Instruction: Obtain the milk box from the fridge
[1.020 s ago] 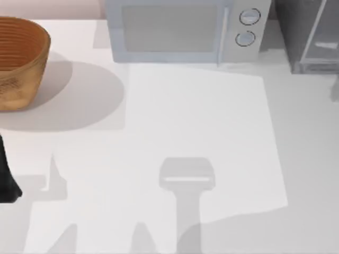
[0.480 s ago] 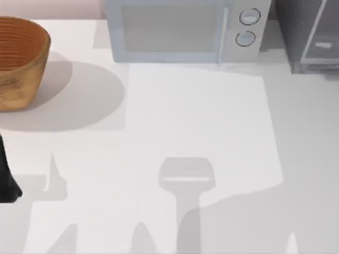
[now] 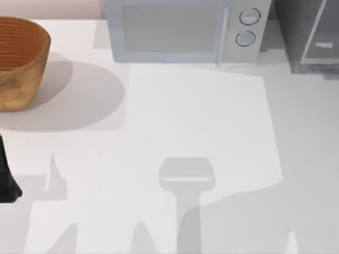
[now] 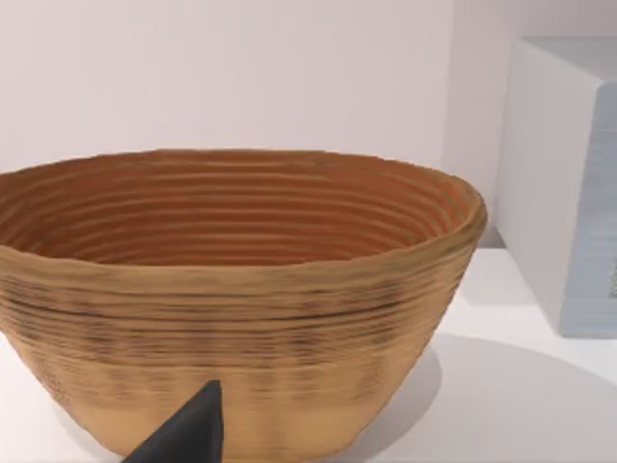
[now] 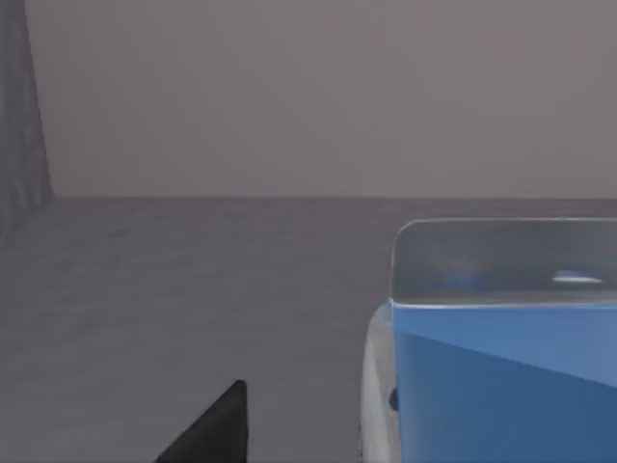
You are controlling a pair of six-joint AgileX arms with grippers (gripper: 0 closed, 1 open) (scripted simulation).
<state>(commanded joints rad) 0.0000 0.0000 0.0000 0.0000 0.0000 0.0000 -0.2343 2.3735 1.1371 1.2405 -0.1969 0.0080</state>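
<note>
The fridge (image 3: 307, 32) stands at the table's back right corner, dark grey with a glassy door in a pale frame. In the right wrist view I look into its dark grey interior (image 5: 193, 289). The milk box (image 5: 501, 386) is very close there, showing a bright blue face with a white edge and a pale glassy patch above it. A dark part of my right gripper (image 5: 217, 429) pokes in just beside the carton, apart from it. My left arm (image 3: 6, 174) rests at the table's left edge, facing the basket (image 4: 231, 289).
A woven brown basket (image 3: 18, 61) sits at the back left. A white microwave (image 3: 180, 29) with two round knobs stands at the back middle, left of the fridge. Arm shadows lie across the white table (image 3: 175, 116) at the front.
A grey blur at the right edge below the fridge has gone, and the shadow at the front right has spread. The left arm, basket and microwave have not moved.
</note>
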